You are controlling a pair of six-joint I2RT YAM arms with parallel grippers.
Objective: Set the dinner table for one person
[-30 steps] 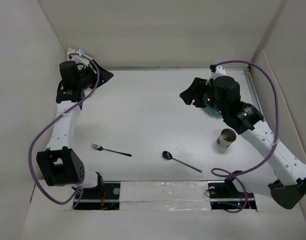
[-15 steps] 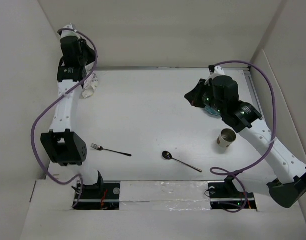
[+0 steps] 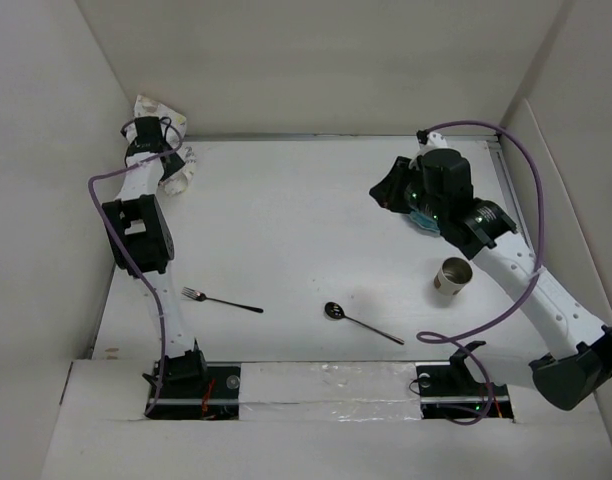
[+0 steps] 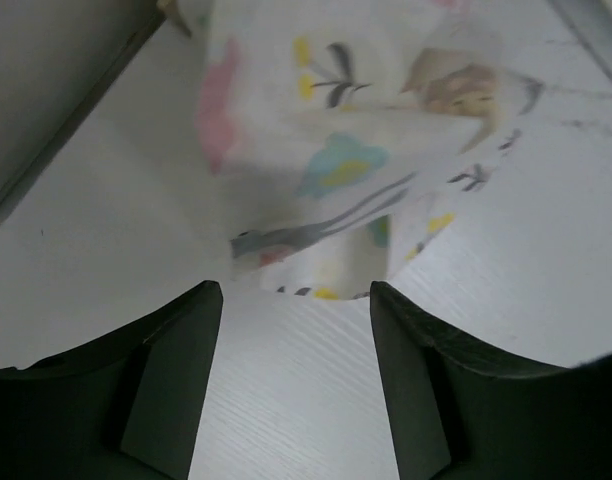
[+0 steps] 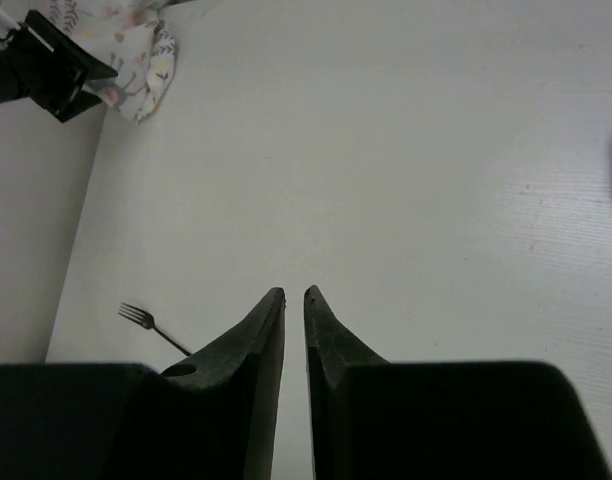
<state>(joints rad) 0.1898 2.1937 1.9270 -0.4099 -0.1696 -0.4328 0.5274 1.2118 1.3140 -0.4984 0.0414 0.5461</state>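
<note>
The white dinner table [image 3: 286,230] holds a fork [image 3: 221,300] and a spoon [image 3: 361,322] near the front, and a metal cup [image 3: 452,276] at the right. A crumpled pastel-printed placemat [image 3: 176,170] lies in the far left corner. My left gripper [image 3: 162,150] sits low beside it. In the left wrist view the left gripper [image 4: 296,300] is open and empty, with the placemat [image 4: 336,150] just beyond its tips. My right gripper [image 3: 386,188] hovers over the far right of the table. In the right wrist view it [image 5: 294,292] is nearly shut and empty.
A teal dish [image 3: 423,222] is mostly hidden under the right arm. White walls close in the table at the left, back and right. The right wrist view shows the fork [image 5: 151,325], the placemat [image 5: 136,50] and the left gripper [image 5: 46,65] by the left wall.
The left arm has folded down into the far left corner. The placemat already lay there half a second ago. The right arm barely moved.
</note>
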